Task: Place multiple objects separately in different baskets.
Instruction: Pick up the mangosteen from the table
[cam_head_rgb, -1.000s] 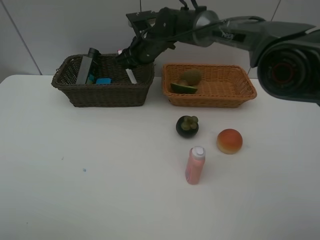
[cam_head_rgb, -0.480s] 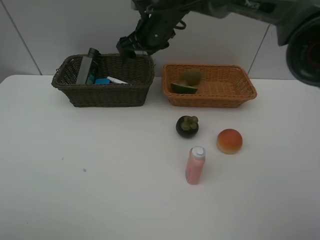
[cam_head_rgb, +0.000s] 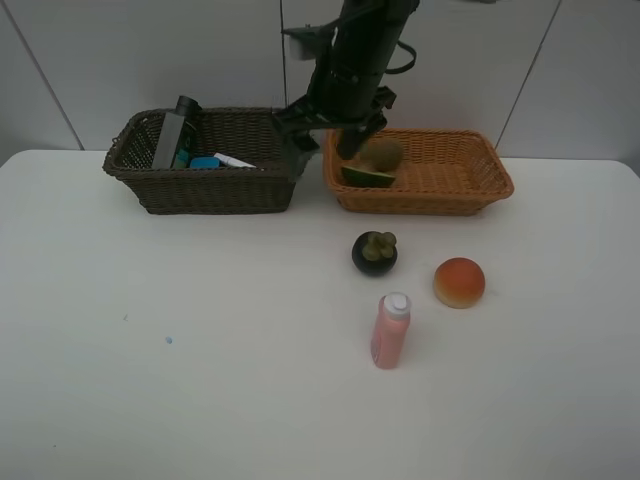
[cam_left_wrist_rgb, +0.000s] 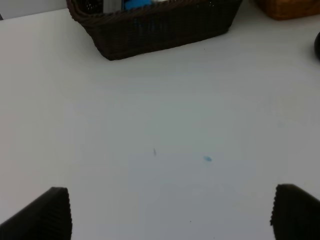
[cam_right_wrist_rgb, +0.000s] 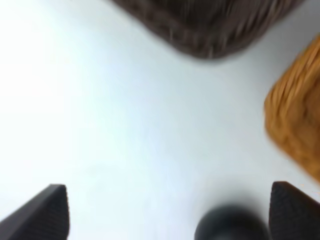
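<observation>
Five of the eight things are put away. The orange basket (cam_head_rgb: 470, 195) holds the avocado (cam_head_rgb: 362, 177) and the kiwi (cam_head_rgb: 384, 153). The dark basket (cam_head_rgb: 210, 192), just beside the orange basket, holds the pump bottle (cam_head_rgb: 172, 135), the eraser (cam_head_rgb: 206, 162) and the marker (cam_head_rgb: 235, 160). So it looks like food goes in the orange basket and the other stuff goes in the dark one.

Three things are not in a basket yet. They sit on the table (cam_head_rgb: 180, 360) in front of the orange basket. The mangosteen (cam_head_rgb: 374, 252) is nearest to the orange basket. The bun (cam_head_rgb: 459, 281) is a bit further out. The pink bottle (cam_head_rgb: 390, 330) stands upright, furthest out. None of the three touch each other.

The right gripper (cam_right_wrist_rgb: 170, 212) hangs in the air by the corner of the orange basket, over the gap next to the dark one. Its jaws are wide apart and there is nothing in them. The left gripper (cam_left_wrist_rgb: 170, 215) is wide open too and has hold of nothing. It is over bare table, in front of the dark basket.

I think the mangosteen and the bun belong in the orange basket, and the pink bottle in the dark one. The mangosteen is closest to the right gripper, so it may be next.
</observation>
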